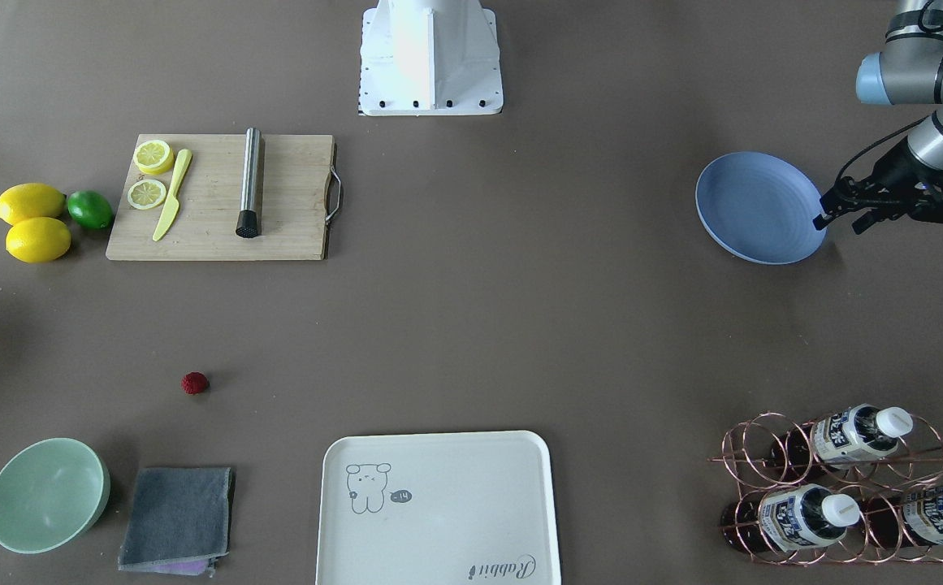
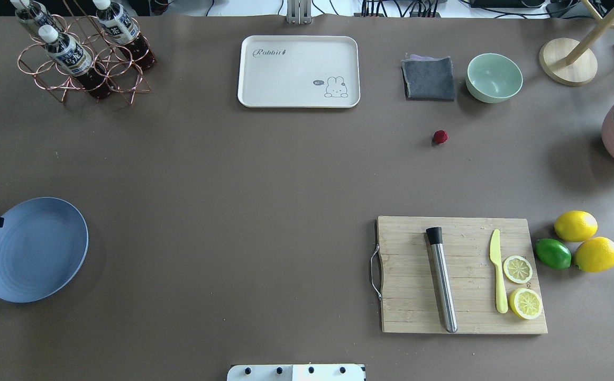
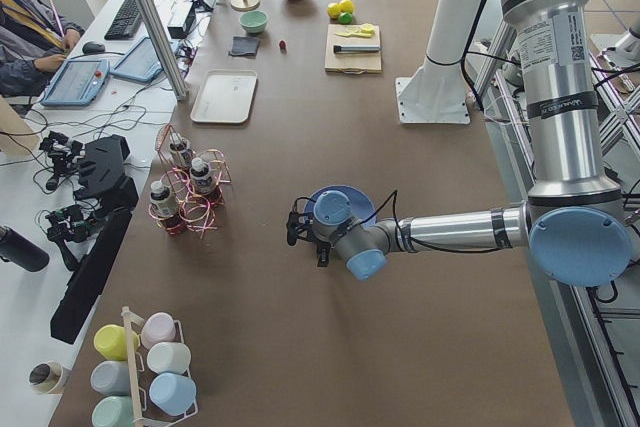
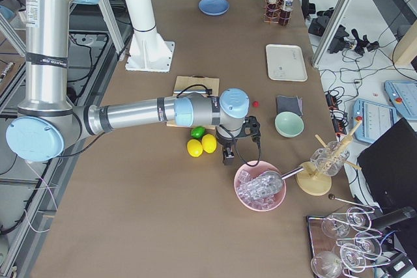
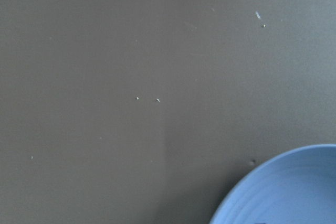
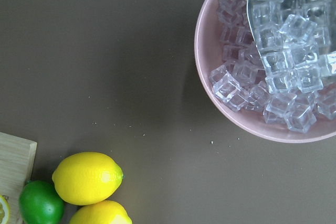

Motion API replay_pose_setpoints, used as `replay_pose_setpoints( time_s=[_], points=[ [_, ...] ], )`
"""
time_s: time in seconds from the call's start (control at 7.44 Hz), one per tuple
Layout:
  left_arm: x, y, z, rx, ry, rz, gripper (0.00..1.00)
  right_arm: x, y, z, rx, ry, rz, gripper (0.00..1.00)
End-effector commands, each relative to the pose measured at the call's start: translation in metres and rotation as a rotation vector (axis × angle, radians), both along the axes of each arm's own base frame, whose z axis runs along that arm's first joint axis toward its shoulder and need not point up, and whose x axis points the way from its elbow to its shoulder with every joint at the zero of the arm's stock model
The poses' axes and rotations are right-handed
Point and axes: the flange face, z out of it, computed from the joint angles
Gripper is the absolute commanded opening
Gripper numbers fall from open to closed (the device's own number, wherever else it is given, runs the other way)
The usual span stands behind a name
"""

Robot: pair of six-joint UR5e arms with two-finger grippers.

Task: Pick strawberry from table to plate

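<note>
Nearest the robot's base, on its left side: left gripper [image 1: 839, 223], jaws apart, hanging just beside the rim of the plate [image 1: 755, 207], fingertips pointed toward it. Contact with the rim not determinable. Plate flat on the table [image 1: 520, 325].

At similar depth on the right side: cutting board [image 2: 407, 275] carrying a steel muddler [image 2: 441, 280], a yellow knife [image 2: 498, 270] and two lemon halves [image 2: 518, 269]. Just beside the board's outer edge: two lemons [image 2: 575, 225] and a lime [image 2: 552, 253], bunched together.

Outboard of the fruit: right gripper [image 4: 228, 153], seen only from the side camera, hovering over the table between the lemons and the pink bowl [image 6: 201, 51]. Jaws wide open. Pink bowl filled with ice cubes [image 6: 283, 77], with a metal scoop [image 4: 290, 172] resting in them.

Further out, past the board: strawberry [image 2: 440, 137], lying alone on the table. Well apart from the left gripper and the plate, on the opposite side of the table. Nearer the right gripper, yet clear of it, beyond the lemons.

At the far edge: pale green bowl [image 2: 484, 95] and folded grey cloth [image 2: 428, 79] side by side, near the strawberry. Cream tray [image 2: 285, 79] with a bear drawing at mid-width. Copper wire rack [image 2: 132, 90] holding three bottles [image 2: 69, 53], on the plate's side.
</note>
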Motion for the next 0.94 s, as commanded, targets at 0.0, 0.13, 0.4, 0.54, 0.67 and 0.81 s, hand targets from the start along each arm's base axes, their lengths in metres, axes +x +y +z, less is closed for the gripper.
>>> replay_pose_setpoints(
  time_s=[0.0, 0.13, 0.4, 0.54, 0.67, 0.81],
  points=[
    [0.010, 0.006, 0.002, -0.007, 0.015, 0.012, 0.76, -0.002, -0.001, -0.001, 0.002, -0.001, -0.004, 1.00],
    [0.011, 0.008, 0.004, -0.010, 0.012, 0.017, 0.70, -0.005, -0.001, -0.001, -0.002, 0.000, -0.007, 1.00],
    [0.018, 0.011, 0.005, -0.011, 0.011, 0.035, 0.55, -0.010, -0.002, -0.003, -0.012, -0.001, 0.003, 1.00],
    [0.018, 0.011, 0.005, -0.013, 0.011, 0.035, 0.42, -0.012, -0.003, -0.004, -0.010, 0.000, 0.000, 1.00],
    [0.018, 0.011, 0.005, -0.013, 0.011, 0.035, 0.24, -0.013, -0.004, -0.005, -0.007, 0.000, -0.002, 1.00],
    [0.018, 0.012, 0.006, -0.015, 0.008, 0.035, 0.00, -0.014, -0.007, -0.008, -0.010, 0.000, 0.003, 1.00]
  ],
)
